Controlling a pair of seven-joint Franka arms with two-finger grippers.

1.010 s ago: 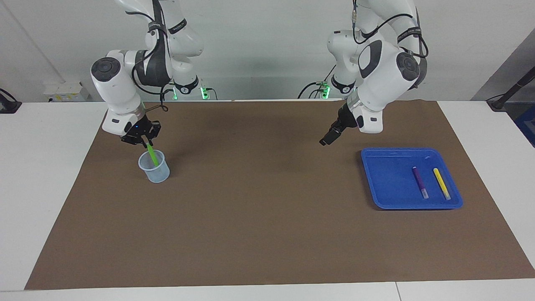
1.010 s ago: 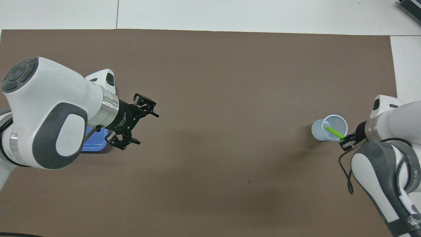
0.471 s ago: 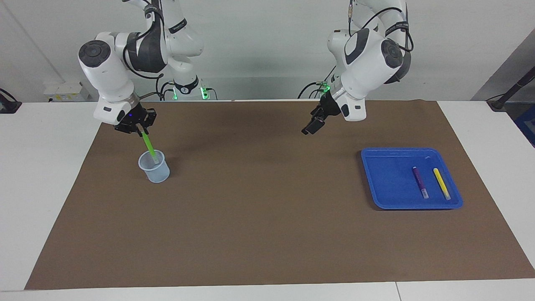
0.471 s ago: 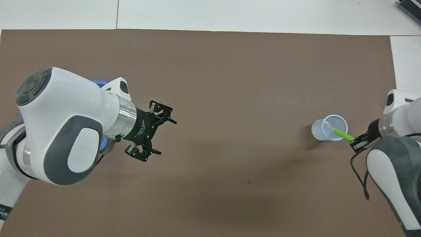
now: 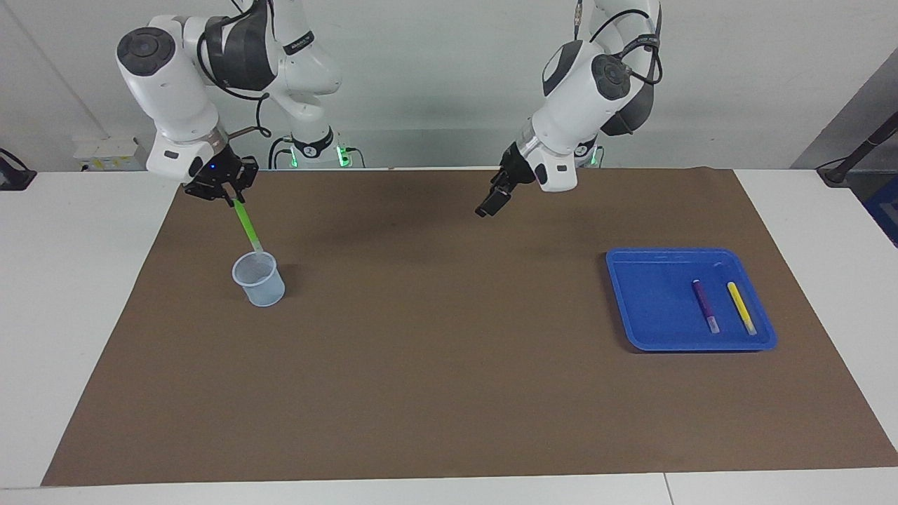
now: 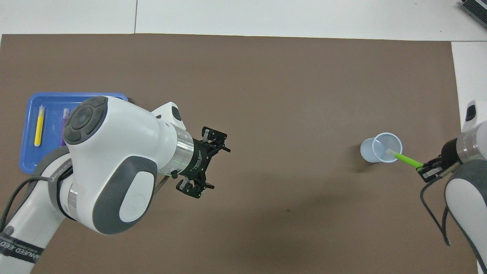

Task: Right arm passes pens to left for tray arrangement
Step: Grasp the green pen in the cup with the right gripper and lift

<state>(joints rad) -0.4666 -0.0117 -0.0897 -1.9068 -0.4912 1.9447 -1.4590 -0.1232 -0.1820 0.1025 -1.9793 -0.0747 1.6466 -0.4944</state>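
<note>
Both arms have risen since the earlier frames. Right pincer (image 5: 226, 194) has lifted the green pen (image 5: 248, 226) so that only its pale lower tip sits at the cup (image 5: 259, 279) rim, where before it stood deep in the cup; left pincer (image 5: 490, 205) has swung away from the tray (image 5: 649, 308) toward mid-worktop (image 5: 435, 393), uncovering the tray in the overhead view.

Right pincer is clamped on the green pen's top end; the pen hangs below it, slanted, long axis running down and away from the robots toward the cup mouth. Cup stands just under and beside the pen tip.

Left pincer (image 6: 205, 161) is wide, holding nothing, up over bare brown mat between cup and tray, fingers aimed toward the right arm's end.

Key relation, as a judgement: the pen lies well apart from the left pincer, sideways toward the right arm's end; the right arm is the nearer one and has it. The handover needs the pen carried across and its free lower part offered crosswise to the left pincer's gap.

Purple pen (image 5: 705, 306) and yellow pen (image 5: 741, 308) lie side by side in the tray, roughly parallel, below the left pincer toward the left arm's end.

Writing: small white print on the left wrist collar and the arm bands, too small to read.
</note>
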